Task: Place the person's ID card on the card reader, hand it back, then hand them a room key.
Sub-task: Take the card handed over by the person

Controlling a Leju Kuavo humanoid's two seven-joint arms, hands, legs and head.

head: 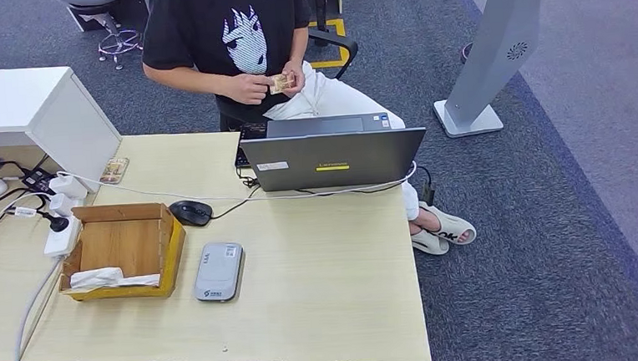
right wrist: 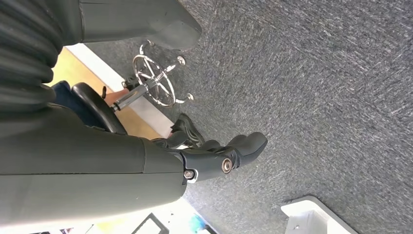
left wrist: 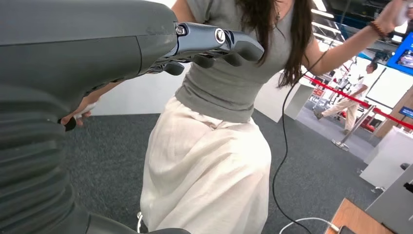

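So from your head view, the ID card [head: 280,83] is with the person [head: 232,43] at the far side of the surface [head: 330,272], pinched between both their hands at chest height, just past the laptop [head: 331,157]. It's a small tan card, too small to read.

The card reader [head: 219,271], that grey flat box, lies on the near-middle of the surface, just right of the open cardboard box [head: 123,249]. A black mouse [head: 191,212] sits just beyond the reader. There's another small card-like thing [head: 115,169] lying at the far left of the surface near the white cabinet; could be the room key, but it's too blurry to say.

Your left robot hand [left wrist: 214,46] is empty, fingers open and extended, pointing toward a second person in a grey top and white skirt. Your right robot hand [right wrist: 219,156] is also holding nothing, fingers open, hanging over grey carpet near a chair base [right wrist: 156,87].

Both robot hands are well apart from the ID card.
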